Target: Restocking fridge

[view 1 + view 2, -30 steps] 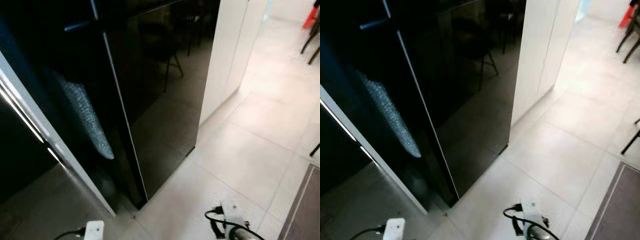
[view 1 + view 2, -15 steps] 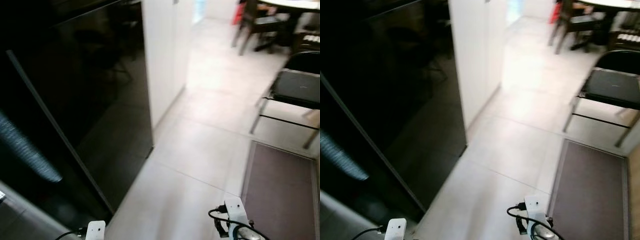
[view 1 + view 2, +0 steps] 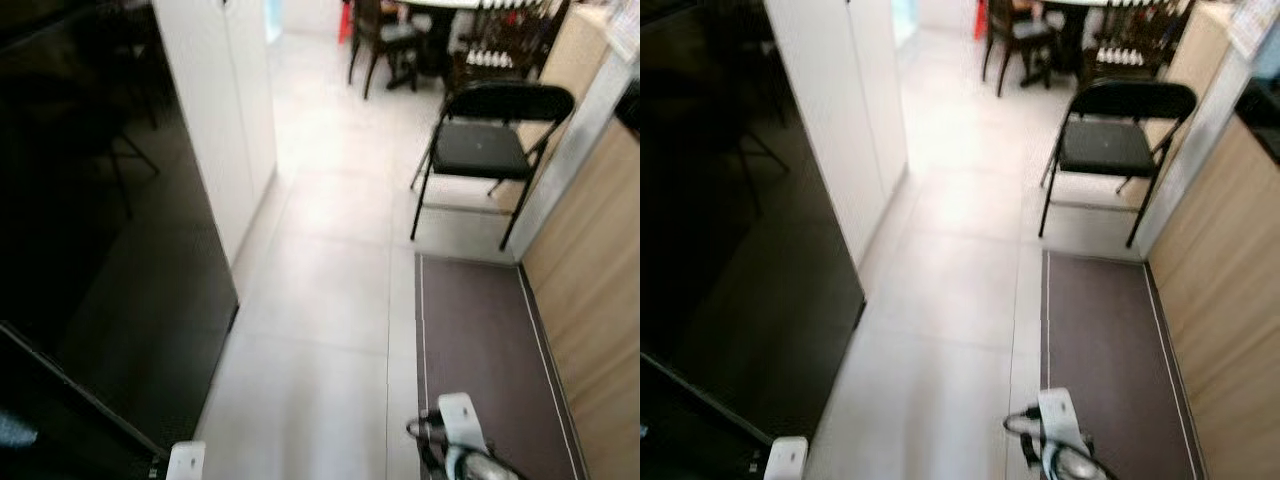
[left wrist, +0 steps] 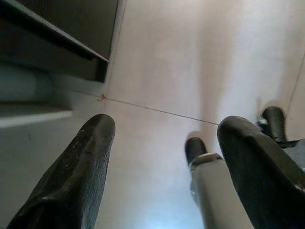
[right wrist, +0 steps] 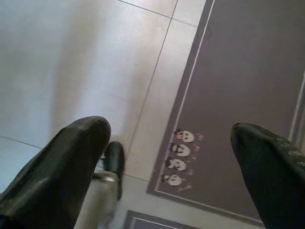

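The black fridge stands shut on the left. Both claws hang low over the floor, left gripper and right gripper wide, holding nothing.

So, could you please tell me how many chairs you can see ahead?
3: a black folding chair just beyond the brown floor mat, and two dark wooden chairs farther off by the table; others may be hidden.
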Tool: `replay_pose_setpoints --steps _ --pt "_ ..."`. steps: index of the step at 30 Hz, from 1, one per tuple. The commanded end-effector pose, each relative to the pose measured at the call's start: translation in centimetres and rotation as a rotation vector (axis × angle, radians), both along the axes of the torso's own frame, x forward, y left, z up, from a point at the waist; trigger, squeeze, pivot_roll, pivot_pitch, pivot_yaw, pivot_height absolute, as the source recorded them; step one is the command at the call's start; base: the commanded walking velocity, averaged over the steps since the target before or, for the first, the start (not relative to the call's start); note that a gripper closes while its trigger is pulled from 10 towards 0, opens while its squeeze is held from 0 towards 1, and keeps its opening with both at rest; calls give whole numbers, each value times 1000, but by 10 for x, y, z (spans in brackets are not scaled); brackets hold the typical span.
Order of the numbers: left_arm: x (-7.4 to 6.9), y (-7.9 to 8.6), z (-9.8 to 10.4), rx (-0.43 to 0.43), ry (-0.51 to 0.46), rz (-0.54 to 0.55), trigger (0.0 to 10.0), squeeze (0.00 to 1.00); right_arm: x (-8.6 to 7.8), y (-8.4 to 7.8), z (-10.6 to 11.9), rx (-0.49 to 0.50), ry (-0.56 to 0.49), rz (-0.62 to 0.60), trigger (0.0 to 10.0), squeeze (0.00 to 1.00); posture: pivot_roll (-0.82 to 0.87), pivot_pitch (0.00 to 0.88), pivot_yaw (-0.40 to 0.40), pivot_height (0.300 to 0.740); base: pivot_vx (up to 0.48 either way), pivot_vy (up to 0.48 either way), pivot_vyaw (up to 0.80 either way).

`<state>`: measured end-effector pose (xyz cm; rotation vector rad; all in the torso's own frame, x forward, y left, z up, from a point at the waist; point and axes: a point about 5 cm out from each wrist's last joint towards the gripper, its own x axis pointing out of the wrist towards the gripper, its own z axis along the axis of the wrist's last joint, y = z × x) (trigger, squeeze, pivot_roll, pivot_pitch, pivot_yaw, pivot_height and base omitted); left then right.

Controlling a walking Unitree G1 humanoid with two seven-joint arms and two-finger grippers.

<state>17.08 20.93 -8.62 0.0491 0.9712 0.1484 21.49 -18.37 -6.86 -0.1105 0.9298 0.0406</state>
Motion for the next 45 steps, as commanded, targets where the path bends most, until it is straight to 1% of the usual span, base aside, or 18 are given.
replay_pose_setpoints --steps 1,13,20,25,32,36,45 --pt "-1 -1 -1 -8 15 -4 10000 0 0 -2 1 1 -9 -7 10000 0 -82 0 31 740 0 0 0" --pt "-1 -2 -1 -12 16 -9 10000 0 0 -2 1 3 -11 -17 10000 0 -79 0 31 740 228 0 0" --pt "0 -4 -1 -15 12 -16 10000 0 0 -2 0 0 -9 -13 10000 0 -80 0 31 740 256 0 -747" --pt "1 -5 0 -14 7 -21 10000 0 0 -2 0 1 -21 -12 10000 0 -77 0 31 740 257 0 0" --pt "1 -4 0 -13 6 -26 10000 0 -2 -1 0 2 -12 -12 10000 0 -79 0 35 740 261 0 0" --pt "1 -4 0 -12 8 -31 10000 0 -3 -1 -1 -1 -1 -3 10000 0 -82 0 37 740 260 0 -733" --pt "1 -5 0 -13 10 -36 10000 0 -2 0 -1 4 -8 6 10000 0 -82 0 37 740 261 0 0"
